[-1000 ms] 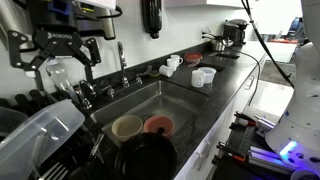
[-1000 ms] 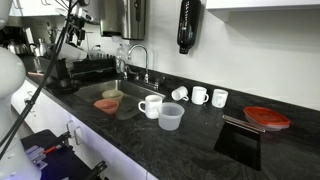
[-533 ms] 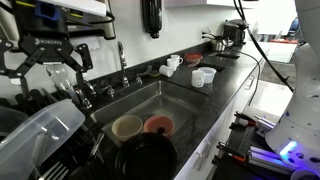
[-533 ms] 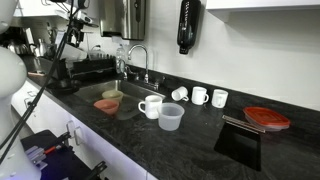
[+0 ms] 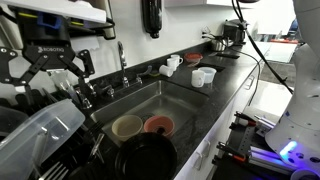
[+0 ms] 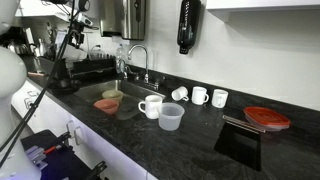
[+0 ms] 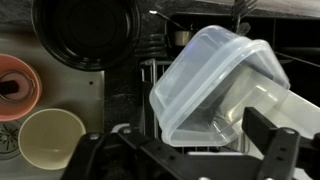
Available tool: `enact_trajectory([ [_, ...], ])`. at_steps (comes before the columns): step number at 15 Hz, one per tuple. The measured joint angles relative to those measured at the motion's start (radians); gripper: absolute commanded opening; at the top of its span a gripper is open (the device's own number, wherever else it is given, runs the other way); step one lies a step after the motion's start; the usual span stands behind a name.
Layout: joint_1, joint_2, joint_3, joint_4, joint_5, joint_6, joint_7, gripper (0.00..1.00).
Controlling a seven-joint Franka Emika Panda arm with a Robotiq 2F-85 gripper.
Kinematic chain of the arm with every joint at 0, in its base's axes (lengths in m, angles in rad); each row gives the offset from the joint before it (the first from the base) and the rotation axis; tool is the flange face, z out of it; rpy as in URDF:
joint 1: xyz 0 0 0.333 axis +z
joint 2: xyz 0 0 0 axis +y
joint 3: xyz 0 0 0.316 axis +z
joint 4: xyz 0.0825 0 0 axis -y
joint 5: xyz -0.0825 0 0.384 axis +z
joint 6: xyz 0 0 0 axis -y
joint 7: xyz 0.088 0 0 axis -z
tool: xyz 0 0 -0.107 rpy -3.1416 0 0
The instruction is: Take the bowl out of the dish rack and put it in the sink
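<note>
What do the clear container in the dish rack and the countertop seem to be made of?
The clear container looks like translucent plastic with a slightly frosted finish: its walls are milky and let light through. The countertop appears to be polished dark stone, or perhaps a stone-like laminate: it is black, finely speckled and glossy.

Both exterior views face the sink [image 5: 150, 96] [image 6: 128, 99] from opposite worktop [image 5: 225, 85] ends, close beside the dish rack [image 5: 60, 165] and farther off; the wrist view looks closely down on both.
</note>
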Motion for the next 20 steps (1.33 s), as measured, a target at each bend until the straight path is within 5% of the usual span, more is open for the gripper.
enact_trajectory([
  [14,-0.003,0.033,0.013,0.001,0.090,-0.038,0.072,0.98],
  [16,-0.002,0.038,0.007,0.002,0.090,-0.052,0.081,0.74],
  [20,0.001,0.040,-0.006,0.005,0.090,-0.057,0.091,0.44],
])
